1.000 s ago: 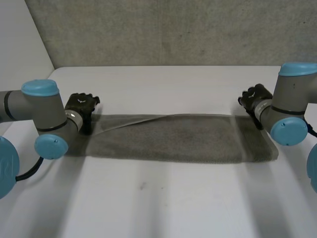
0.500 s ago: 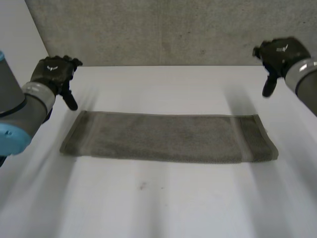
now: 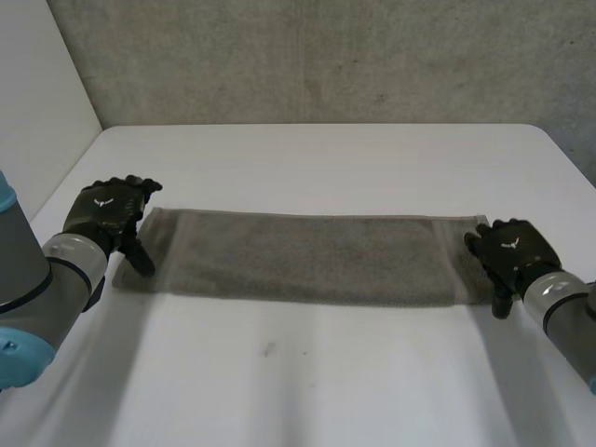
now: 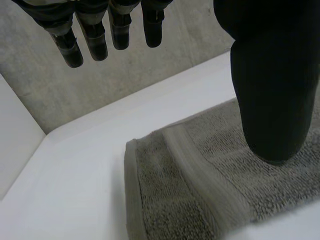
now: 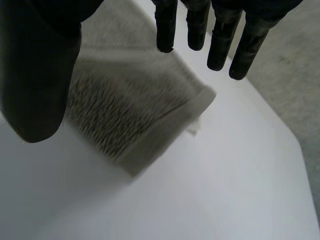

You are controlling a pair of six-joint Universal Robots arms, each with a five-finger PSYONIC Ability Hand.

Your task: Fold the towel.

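Though the one towel lies as a long grey strip across the white bench, its two short ends are partly hidden under the left hand and right hand. Both hands have fingers straight, apart from the thumbs, holding nothing; contact with the cloth is unclear

The right hand hangs over the end of the grey towel, with its fingers straight, spread apart from the thumb and holding nothing. The towel's corner lies on the white counter, near the fingertips.
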